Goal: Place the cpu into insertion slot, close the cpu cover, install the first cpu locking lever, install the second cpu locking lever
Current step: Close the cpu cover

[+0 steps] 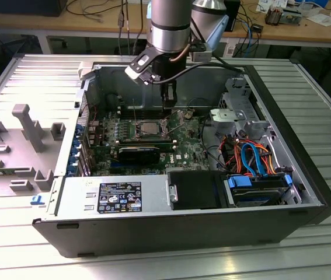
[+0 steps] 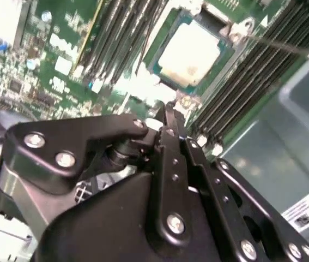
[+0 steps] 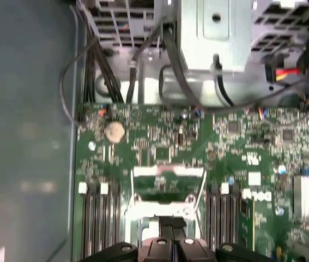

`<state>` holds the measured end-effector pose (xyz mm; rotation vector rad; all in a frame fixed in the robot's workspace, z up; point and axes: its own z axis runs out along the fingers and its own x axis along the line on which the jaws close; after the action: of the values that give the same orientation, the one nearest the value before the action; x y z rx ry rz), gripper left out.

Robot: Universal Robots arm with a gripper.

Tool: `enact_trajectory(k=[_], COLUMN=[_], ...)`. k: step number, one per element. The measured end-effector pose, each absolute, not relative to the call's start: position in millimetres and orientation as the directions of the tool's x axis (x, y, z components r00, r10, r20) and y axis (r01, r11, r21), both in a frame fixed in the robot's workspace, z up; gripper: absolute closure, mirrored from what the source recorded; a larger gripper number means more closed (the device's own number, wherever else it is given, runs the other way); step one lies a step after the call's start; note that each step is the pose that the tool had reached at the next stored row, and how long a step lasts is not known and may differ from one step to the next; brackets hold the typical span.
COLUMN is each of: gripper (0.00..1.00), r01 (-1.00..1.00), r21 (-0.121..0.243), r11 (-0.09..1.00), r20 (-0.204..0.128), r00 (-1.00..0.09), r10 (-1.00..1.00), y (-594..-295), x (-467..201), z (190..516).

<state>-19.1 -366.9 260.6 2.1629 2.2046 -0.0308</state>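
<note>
The cpu (image 2: 189, 52) shows its silvery-grey top and lies in the insertion slot (image 1: 147, 129), a square socket on the green board. A silver metal frame, the cpu cover (image 3: 168, 173), stands open at the side of the socket. A thin wire lever (image 2: 282, 46) stands off the board beside the socket. My gripper (image 2: 168, 112) hangs just above the board at the socket's edge, its black fingers together with nothing between them. In the exterior view the gripper (image 1: 169, 105) is behind the socket, and the first wrist view has the gripper (image 3: 171, 222) over the slot's rim.
Long black memory slots (image 2: 241, 71) flank the socket. A black card (image 1: 139, 153) lies in front of it. A drive cage (image 1: 241, 108) and coloured cables (image 1: 253, 157) fill the exterior view's right of the case. Grey fixtures (image 1: 28, 125) stand outside it.
</note>
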Motion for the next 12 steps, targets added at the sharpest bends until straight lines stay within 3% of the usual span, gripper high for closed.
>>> enact_trajectory(k=[12], gripper=[0.89], r01=[0.998], r21=[0.009], r11=[0.066], r20=[-0.052], r00=[-0.065], r10=[0.997], y=[-366.7], x=[15.1], z=[265.2])
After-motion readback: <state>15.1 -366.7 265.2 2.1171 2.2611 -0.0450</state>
